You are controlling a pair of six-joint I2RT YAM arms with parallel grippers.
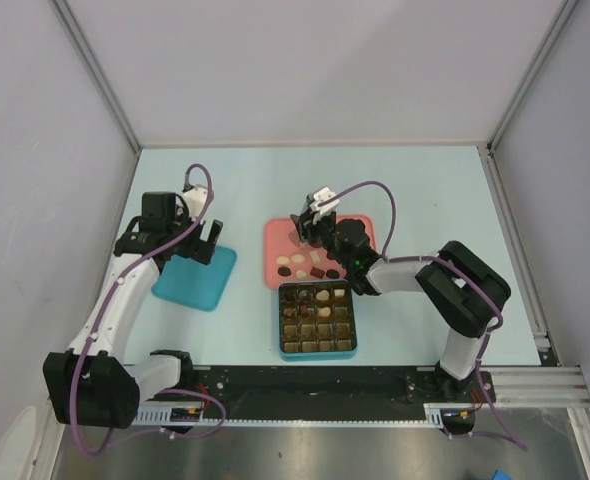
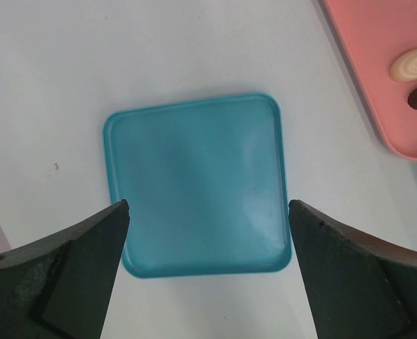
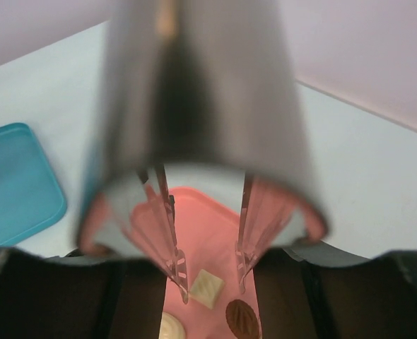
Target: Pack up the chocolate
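The chocolate lies in two places. A few pieces (image 1: 300, 263) sit on the pink tray (image 1: 280, 232), and others fill cells of the teal grid box (image 1: 318, 354). My right gripper (image 1: 313, 228) is over the tray, shut on clear tongs (image 3: 182, 279). The tong tips stand apart around a white square chocolate (image 3: 207, 288), which rests on the tray (image 3: 208, 226) beside the left tip. A brown oval piece (image 3: 242, 319) and a cream round one (image 3: 172, 328) lie nearer. My left gripper (image 2: 208, 205) hangs open and empty above the flat teal lid (image 2: 198, 183).
The teal lid (image 1: 195, 278) lies left of the pink tray, and the grid box sits just in front of the tray. A corner of the tray (image 2: 378, 70) with a cream piece (image 2: 413, 65) shows at the left wrist view's upper right. Grey walls enclose the table.
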